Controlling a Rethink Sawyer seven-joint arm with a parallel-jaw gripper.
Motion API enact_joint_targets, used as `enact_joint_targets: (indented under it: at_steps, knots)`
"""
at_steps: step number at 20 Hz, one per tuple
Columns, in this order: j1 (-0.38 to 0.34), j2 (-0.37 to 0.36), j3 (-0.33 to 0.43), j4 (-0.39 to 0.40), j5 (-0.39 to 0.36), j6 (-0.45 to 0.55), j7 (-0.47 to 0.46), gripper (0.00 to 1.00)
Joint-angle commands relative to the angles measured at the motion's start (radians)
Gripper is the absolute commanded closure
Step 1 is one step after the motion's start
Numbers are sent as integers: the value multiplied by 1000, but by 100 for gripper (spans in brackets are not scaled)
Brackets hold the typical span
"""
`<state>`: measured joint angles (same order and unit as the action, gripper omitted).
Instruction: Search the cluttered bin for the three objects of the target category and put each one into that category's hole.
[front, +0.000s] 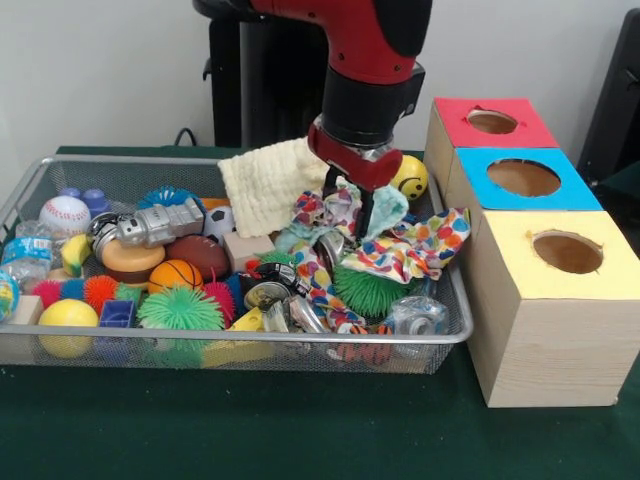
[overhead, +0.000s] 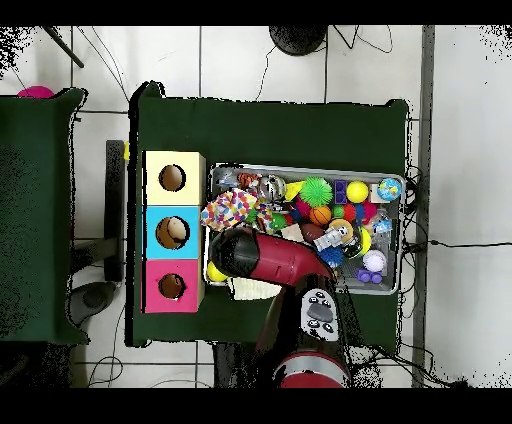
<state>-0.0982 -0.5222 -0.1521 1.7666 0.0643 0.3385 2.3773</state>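
My gripper (front: 349, 212) is down inside the wire bin (front: 150, 162), at its right half. It is shut on a bunched floral cloth (front: 318, 210) that rises between the fingers. A polka-dot cloth (front: 415, 250) lies just right of it and drapes toward the bin's right rim; it also shows in the overhead view (overhead: 232, 210). A cream washcloth (front: 265, 180) hangs over the far rim behind the gripper. In the overhead view the red arm (overhead: 265, 255) hides the gripper.
Three wooden boxes stand right of the bin, each with a round hole: red top (front: 530, 130), blue top (front: 480, 165), yellow top (front: 510, 235). The bin holds several balls, spiky toys, a toy robot (front: 160, 225), cans and a smiley ball (front: 410, 178).
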Motion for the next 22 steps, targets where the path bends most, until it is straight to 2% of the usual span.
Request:
enact_joint_targets:
  at_steps: [1,4,7,10,14,18,22]
  knots:
    - [-32,35,-68,-99,-72,109,1,0]
    - [-53,9,-96,-136,-122,153,-68,0]
    - [-91,-32,-88,-152,-161,194,-123,0]
    - [-148,-70,-44,-144,-197,172,-155,0]
    - [-235,-79,24,-141,-245,127,-189,0]
    - [-306,-102,61,-147,-287,154,-232,0]
    - [-396,-75,117,-172,-344,144,-271,0]
